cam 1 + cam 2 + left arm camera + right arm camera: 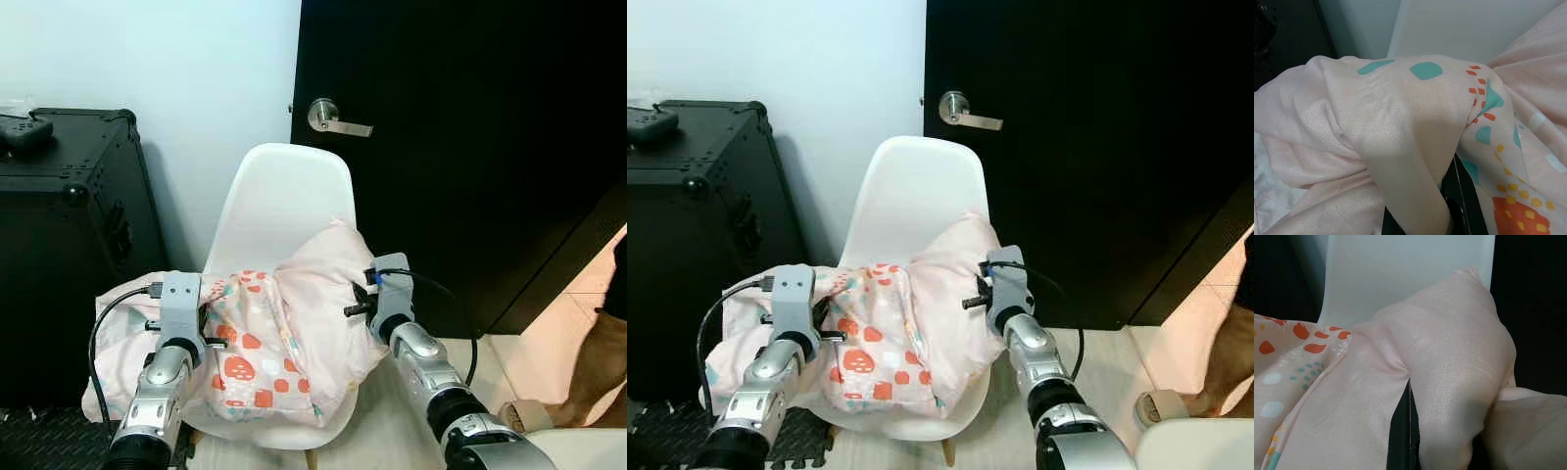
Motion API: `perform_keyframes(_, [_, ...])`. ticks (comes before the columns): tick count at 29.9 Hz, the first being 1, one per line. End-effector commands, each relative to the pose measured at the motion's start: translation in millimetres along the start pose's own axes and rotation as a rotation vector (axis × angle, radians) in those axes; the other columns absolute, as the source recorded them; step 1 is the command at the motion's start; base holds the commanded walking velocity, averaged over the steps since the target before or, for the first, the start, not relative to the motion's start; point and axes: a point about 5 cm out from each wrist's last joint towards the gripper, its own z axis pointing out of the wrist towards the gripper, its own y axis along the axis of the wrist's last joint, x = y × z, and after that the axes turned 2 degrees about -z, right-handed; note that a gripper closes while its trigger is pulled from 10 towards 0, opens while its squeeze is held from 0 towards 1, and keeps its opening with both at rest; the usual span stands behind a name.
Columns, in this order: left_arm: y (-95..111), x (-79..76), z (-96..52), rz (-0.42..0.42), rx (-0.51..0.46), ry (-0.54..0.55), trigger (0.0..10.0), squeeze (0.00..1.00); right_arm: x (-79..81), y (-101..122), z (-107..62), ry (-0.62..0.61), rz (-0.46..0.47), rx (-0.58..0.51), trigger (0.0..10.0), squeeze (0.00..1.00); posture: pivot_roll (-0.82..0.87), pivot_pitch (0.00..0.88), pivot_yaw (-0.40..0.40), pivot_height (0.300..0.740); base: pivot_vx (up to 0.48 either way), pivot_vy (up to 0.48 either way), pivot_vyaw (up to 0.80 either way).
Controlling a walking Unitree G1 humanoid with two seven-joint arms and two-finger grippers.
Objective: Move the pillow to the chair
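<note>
Two grippers, left (pixel 208 315) at nine o'clock and right (pixel 355 294) at three, clamp your pillow (pixel 279 338). Fingers (pixel 1400 435) pinch fabric tight. It's on the chair (pixel 284 196).

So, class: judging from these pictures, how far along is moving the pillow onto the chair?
Done: the pink patterned fabric pillow has reached the white moulded plastic chair, over its seat. In hand: the left claw and right claw both pinch its fabric. Left: letting go and withdrawing; whether it rests fully on the seat is unclear.
</note>
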Motion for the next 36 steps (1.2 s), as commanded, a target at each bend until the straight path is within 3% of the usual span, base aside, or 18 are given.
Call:
perform_keyframes(1, [11, -10.0, 2.3, 0.012, -0.042, -0.036, 10.0, 0.00, -1.4, 8, 2.3, 0.004, 0.000, -0.027, 10.0, 0.00, 0.03, 0.000, -0.089, 0.694, 0.000, 0.000, 0.00])
perform_keyframes(20, [9, -9.8, -1.2, 0.018, -0.041, -0.037, 10.0, 0.00, -0.7, 1, -2.4, -0.005, -0.023, -0.023, 10.0, 0.00, 0.02, 0.006, -0.091, 0.699, 0.000, 0.000, 0.00])
perform_keyframes(27, [9, -6.2, -4.5, 0.021, -0.046, -0.021, 10.0, 0.00, -1.4, -6, -7.7, -0.019, -0.013, -0.020, 10.0, 0.00, 0.02, 0.060, -0.081, 0.699, 0.000, 0.000, 0.00])
perform_keyframes(30, [8, -4.6, -10.3, 0.048, -0.054, -0.023, 10.0, 0.00, -0.9, -14, -15.4, -0.033, 0.006, -0.027, 10.0, 0.00, 0.01, 0.172, -0.071, 0.699, 0.000, 0.000, 0.00])
perform_keyframes(36, [13, -0.5, -11.3, 0.083, -0.072, -0.021, 10.0, 0.00, 2.3, -14, -18.8, -0.029, 0.013, -0.045, 10.0, 0.00, 0.00, 0.217, -0.071, 0.699, 0.000, 0.000, 0.00])
